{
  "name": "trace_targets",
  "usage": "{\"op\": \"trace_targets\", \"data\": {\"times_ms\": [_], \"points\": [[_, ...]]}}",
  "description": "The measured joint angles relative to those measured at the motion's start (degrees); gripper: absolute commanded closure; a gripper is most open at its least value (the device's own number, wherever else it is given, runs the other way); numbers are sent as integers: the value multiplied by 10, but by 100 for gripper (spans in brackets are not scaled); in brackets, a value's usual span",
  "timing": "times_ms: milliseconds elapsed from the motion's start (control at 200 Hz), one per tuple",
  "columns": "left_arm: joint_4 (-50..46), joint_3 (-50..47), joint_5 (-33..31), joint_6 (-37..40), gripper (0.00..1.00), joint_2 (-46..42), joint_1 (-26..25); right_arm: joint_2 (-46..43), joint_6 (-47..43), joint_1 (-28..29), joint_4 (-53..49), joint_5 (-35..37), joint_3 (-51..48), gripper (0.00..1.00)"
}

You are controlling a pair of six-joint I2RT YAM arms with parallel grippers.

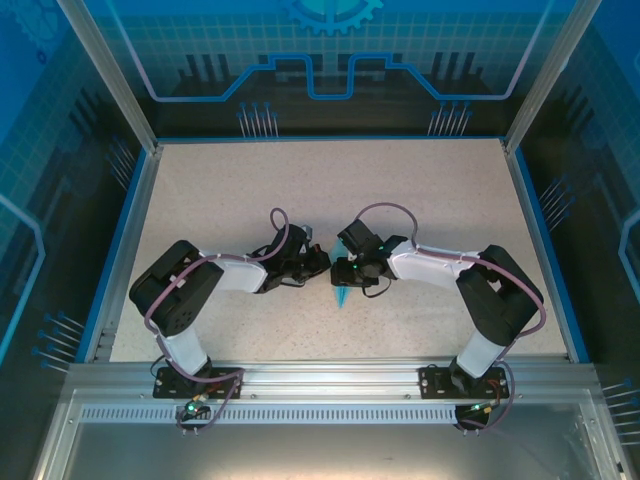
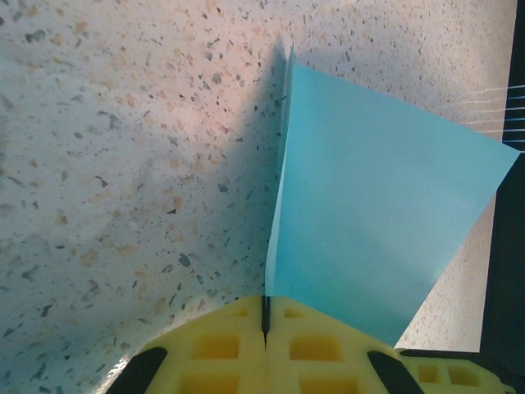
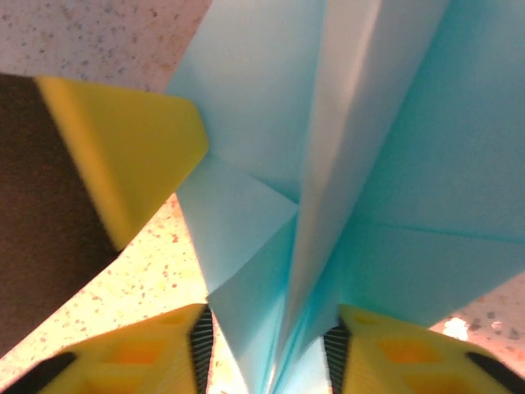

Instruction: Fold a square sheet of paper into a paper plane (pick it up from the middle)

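- The paper (image 1: 342, 296) is in the middle of the worktop (image 1: 300, 190), between my two arms where they meet.
- From above, a slim light-blue tip pokes out below the jaws and points toward the near edge. Its long axis runs roughly near to far, and my arms hide the rest.
- My left jaws are closed flat on the paper. In the left wrist view its folded edge (image 2: 279, 189) rises straight out of the seam between them, and one plain wing spreads to the right.
- My right jaws stand apart with the paper's creased folds (image 3: 246, 98) bunched between them. I cannot tell whether they press on it.
- The right wrist view is blurred. The paper runs off its top and right edges, and one yellow finger (image 3: 123, 156) of my left jaws sits against the paper's left side.
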Motion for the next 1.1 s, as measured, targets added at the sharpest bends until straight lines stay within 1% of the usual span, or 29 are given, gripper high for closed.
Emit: {"op": "trace_targets", "data": {"times_ms": [35, 120, 190, 355, 520, 665, 845, 1025, 1100], "points": [[0, -1, 0, 0, 100, 0, 0, 0, 2, 0, -3, 7, 0, 76], [0, -3, 0, 0, 95, 0, 0, 0, 6, 1, -12, 22, 3, 84], [0, -7, 0, 0, 88, 0, 1, 2, 4, 2, -23, 31, 9, 91], [-5, -17, -1, -5, 73, -10, 9, 10, -9, 5, -60, 66, 38, 94], [-50, -25, -25, -9, 58, -56, 26, 10, -37, 12, -112, 116, 76, 92], [-100, -29, -65, -7, 49, -106, 39, 30, -60, 14, -146, 151, 108, 90], [-152, -30, -104, 3, 44, -144, 41, 75, -75, 20, -168, 173, 132, 87], [-179, -30, -121, 5, 43, -149, 41, 101, -84, 26, -177, 179, 147, 78], [-185, -30, -124, 5, 43, -149, 41, 105, -84, 26, -177, 179, 150, 77]]}}
